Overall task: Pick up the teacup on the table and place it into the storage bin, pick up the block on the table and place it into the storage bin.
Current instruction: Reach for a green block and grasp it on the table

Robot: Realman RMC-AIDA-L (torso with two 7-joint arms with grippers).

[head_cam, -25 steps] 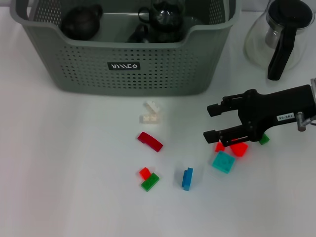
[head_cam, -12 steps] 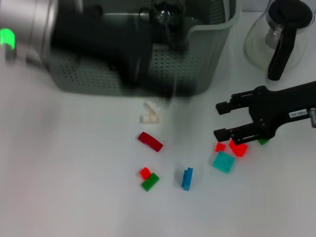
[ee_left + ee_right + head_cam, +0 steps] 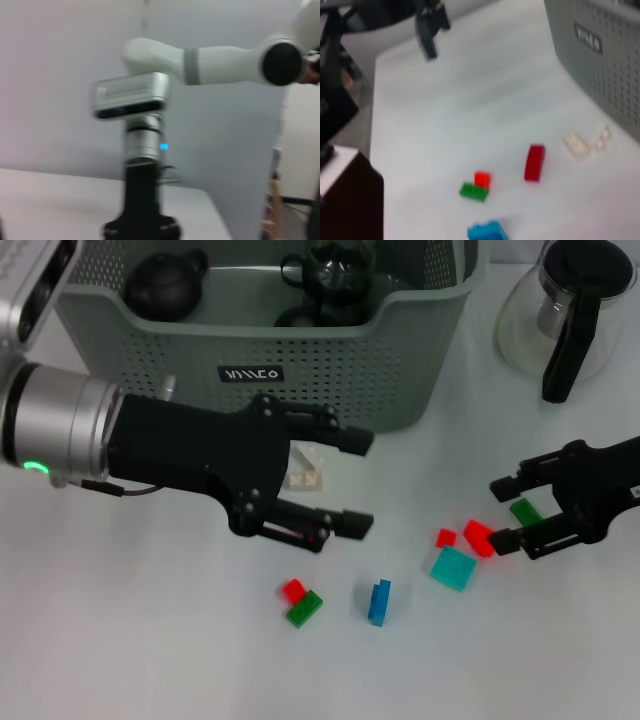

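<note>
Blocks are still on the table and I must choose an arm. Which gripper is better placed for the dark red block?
Left. The left gripper hangs open in front of the storage bin, right over the dark red block. The right gripper is open too, but off by the green block.

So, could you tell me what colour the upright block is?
Blue block, best in head view.

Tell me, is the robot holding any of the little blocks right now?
No. The left gripper hangs open over the table with nothing between its fingers, and the right gripper is open and empty too, beside a red block.
</note>
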